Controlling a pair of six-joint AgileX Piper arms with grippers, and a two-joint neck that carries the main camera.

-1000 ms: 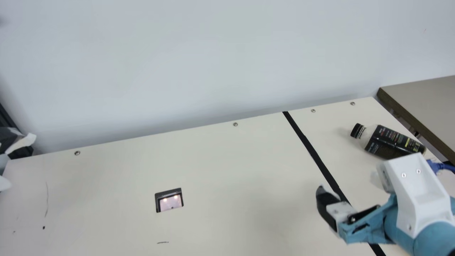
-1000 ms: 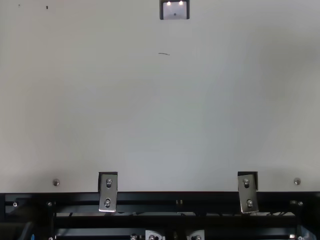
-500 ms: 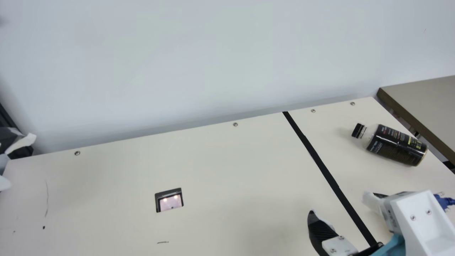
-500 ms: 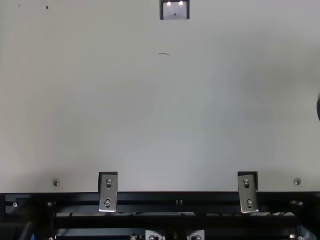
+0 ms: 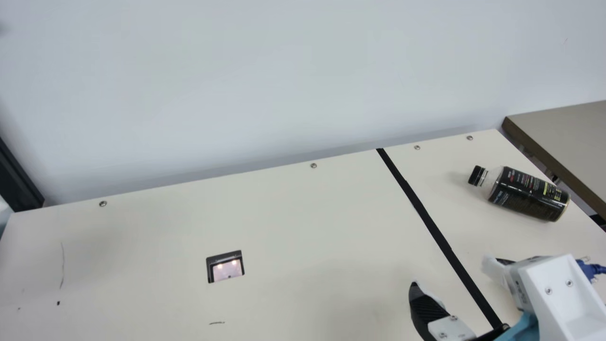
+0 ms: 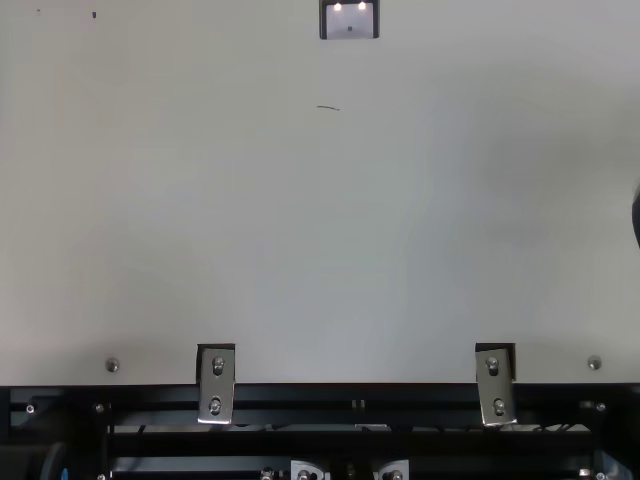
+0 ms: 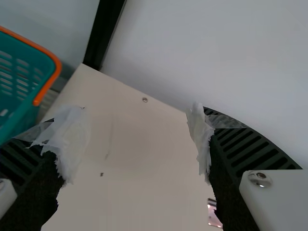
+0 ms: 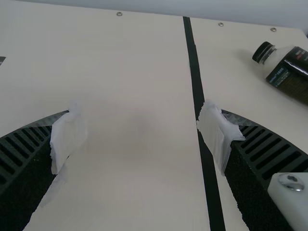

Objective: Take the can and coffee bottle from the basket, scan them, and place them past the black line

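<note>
So the coffee bottle (image 5: pixel 528 194) is lying on its side past the black line (image 5: pixel 440 239), black cap (image 5: pixel 476 175) pointing back toward the line. The right gripper (image 5: pixel 452 277) is hanging out nearer the camera — fingers spread wide, holding nothing, well apart from the bottle, with the line running behind it in the main view. Blue connector (image 5: pixel 589 269) pokes out just beside that arm, fwiw. Further along the cream table (image 5: pixel 142 241) there's the little scanner window (image 5: pixel 227 270), lit up with two small lights. The left gripper (image 7: pixel 134 125) is wide open too, nothing in its grip — and its wrist view catches the teal basket (image 7: pixel 29 42) with the orange rim, by the table's edge.
</note>
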